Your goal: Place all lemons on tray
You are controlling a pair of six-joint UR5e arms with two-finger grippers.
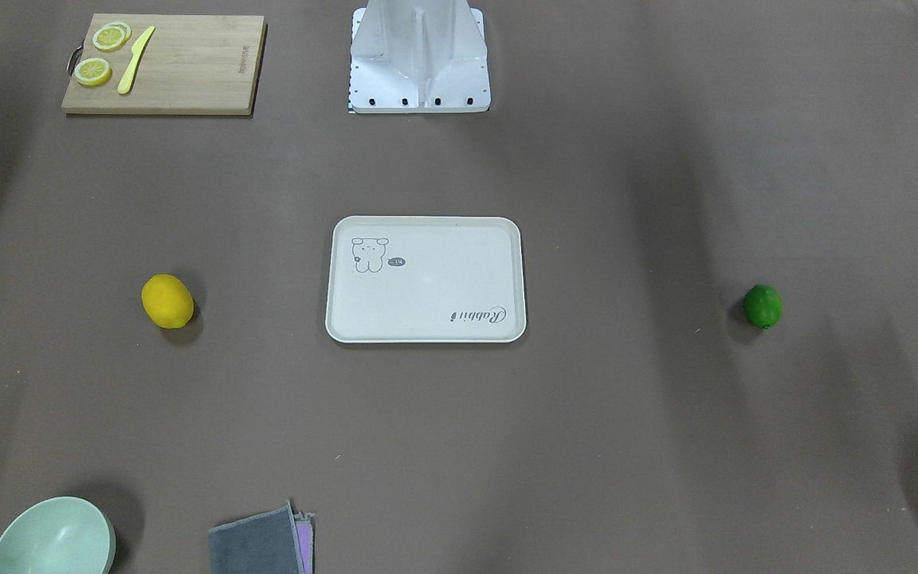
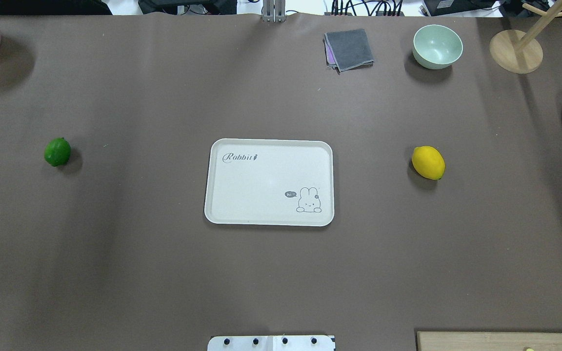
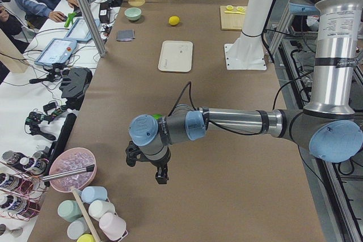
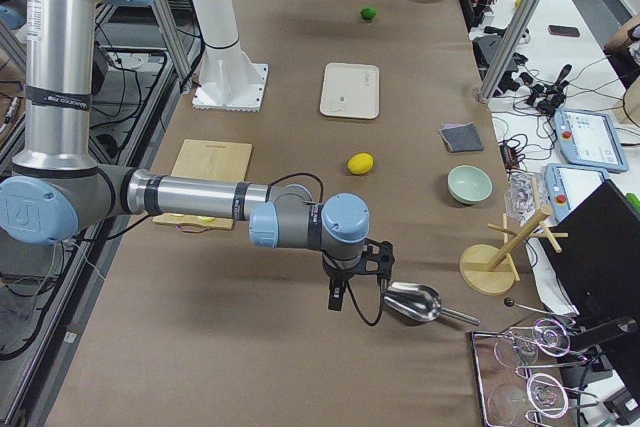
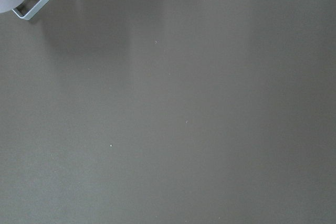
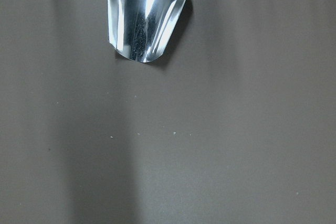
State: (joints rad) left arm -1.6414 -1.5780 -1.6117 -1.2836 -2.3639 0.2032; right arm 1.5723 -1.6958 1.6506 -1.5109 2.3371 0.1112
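looks like the first pick hasn't begun: neither lemon is on the tray [image 2: 261,183], which sits mid-table. the yellow lemon [image 2: 428,162] lies well off on the robot's right, the green lemon [image 2: 57,151] well off on its left, both on the table. both arms are stretched out low with forearms about level. the left gripper [image 3: 148,167] hangs pointing down past the green one, and the right gripper [image 4: 350,282] hangs just beside a metal scoop [image 4: 410,302]. can't tell if either is open or closed. my guess is each arm needs to swing inward and drop over its nearer lemon.
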